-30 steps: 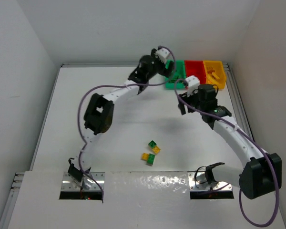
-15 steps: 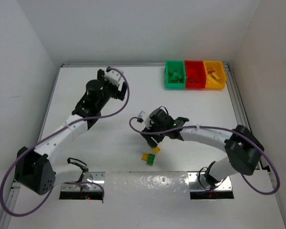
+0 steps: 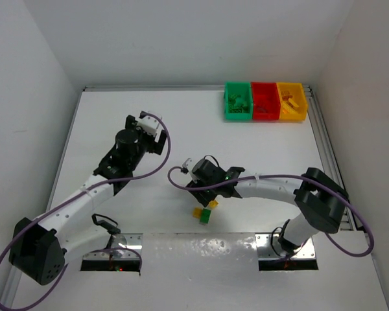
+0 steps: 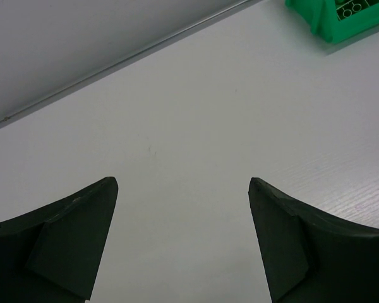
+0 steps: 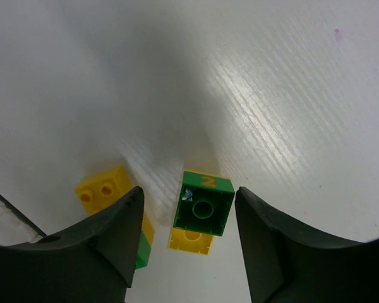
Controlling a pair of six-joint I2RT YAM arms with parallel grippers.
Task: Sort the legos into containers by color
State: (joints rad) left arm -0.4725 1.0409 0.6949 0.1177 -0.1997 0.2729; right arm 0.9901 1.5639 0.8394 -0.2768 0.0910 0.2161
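Right wrist view: right gripper (image 5: 188,192) spread wide, pinching nothing. Its fingers sit either side of a small green plastic brick (image 5: 204,203) stacked on a yellow brick (image 5: 189,241), centre of frame. Contact cannot be told; it looks like none. A second stack lies just beside it, lower left of frame: a yellow two-stud brick (image 5: 101,187) over a lower green brick (image 5: 142,249), partly hidden by one finger.

Step in hand, my read: grab the green-on-yellow pair. To do it well, come straight down, keep the stack centred and close on its flat side walls. The finger at lower left of frame has little gap to the neighbouring stack and could nudge it. The pair is mixed colours, so it probably needs splitting before binning.

Top external view: the bricks lie low centre, near the raised white strip (image 3: 201,243) at the table's near edge. Three joined open plastic bins sit upper right, well apart from the bricks and holding some pieces: green bin (image 3: 226,103), red bin (image 3: 264,84), yellow-orange bin (image 3: 304,103). The white tabletop (image 3: 181,116) between looks open for the carry. Left gripper (image 4: 183,183) is spread and empty, left of centre, well apart from the right arm. The right wall (image 3: 363,97) runs near the bins, so there is less room there.
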